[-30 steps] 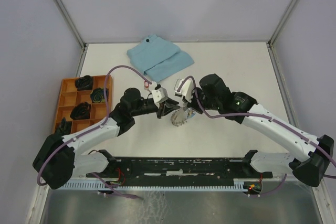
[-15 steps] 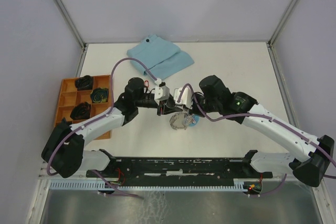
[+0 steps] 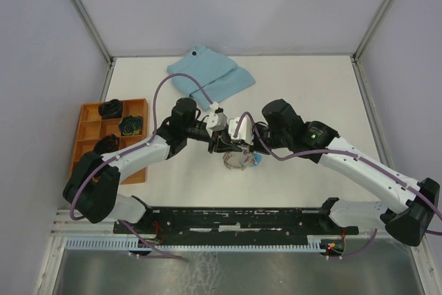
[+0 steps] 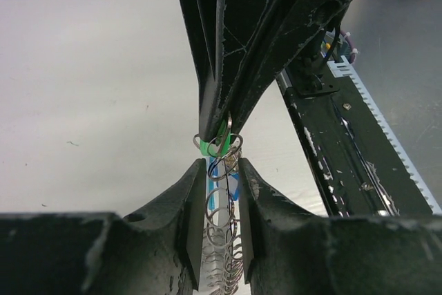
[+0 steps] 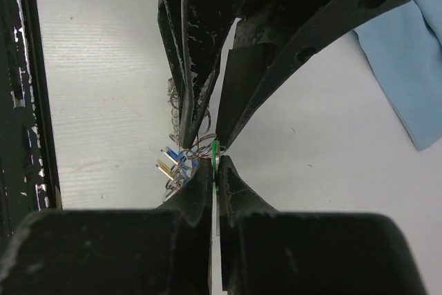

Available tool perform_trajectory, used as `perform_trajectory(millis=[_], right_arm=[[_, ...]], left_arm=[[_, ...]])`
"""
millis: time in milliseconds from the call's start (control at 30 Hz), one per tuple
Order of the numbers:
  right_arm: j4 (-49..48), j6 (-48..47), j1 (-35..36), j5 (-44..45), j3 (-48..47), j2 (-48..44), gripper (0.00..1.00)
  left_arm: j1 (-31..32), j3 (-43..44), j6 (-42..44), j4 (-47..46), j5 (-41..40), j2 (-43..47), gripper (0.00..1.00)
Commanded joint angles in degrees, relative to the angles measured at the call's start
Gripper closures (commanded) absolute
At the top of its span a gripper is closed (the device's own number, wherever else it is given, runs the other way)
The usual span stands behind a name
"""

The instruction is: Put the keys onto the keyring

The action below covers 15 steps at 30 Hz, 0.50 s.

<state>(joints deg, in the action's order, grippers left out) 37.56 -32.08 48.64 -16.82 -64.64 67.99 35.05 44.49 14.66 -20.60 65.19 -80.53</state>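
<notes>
Near the middle of the table [image 3: 311, 88], the keyring [image 4: 221, 229] hangs lengthwise, between the slightly open fingers of the left gripper [image 4: 222, 170]. The right gripper [image 5: 215, 165] clamps the green key [image 4: 210, 147] against the keyring's top. The key's blade is hidden and its direction unclear.

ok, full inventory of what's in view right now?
table: 1, white, under everything
cloth: 1, light blue, folded, far centre of the table
tray: 1, orange, compartments, left edge of the table
dark items: at least 3, black, one per tray compartment; the left arm hides part of the tray
keyring: 1, grey chain rings with a blue strap, centre, between the two grippers
green key: 1, green tag, at the top of the keyring
other keys: cannot be made out in the bundle
left gripper: 1, black, slightly open around the keyring
right gripper: 1, black, shut on the green key, tip to tip with the left gripper
</notes>
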Motion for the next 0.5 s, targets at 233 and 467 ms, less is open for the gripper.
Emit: perform_trajectory(millis=[233, 467], right_arm=[[-1.9, -0.7, 0.2, 0.2, -2.9, -1.9, 0.99], [1.9, 3.1, 0.2, 3.8, -3.3, -3.4, 0.99]], left_arm=[[0.4, 4.4, 4.5, 6.0, 2.5, -1.5, 0.97], [0.4, 3.0, 0.1, 4.1, -7.1, 1.6, 0.97]])
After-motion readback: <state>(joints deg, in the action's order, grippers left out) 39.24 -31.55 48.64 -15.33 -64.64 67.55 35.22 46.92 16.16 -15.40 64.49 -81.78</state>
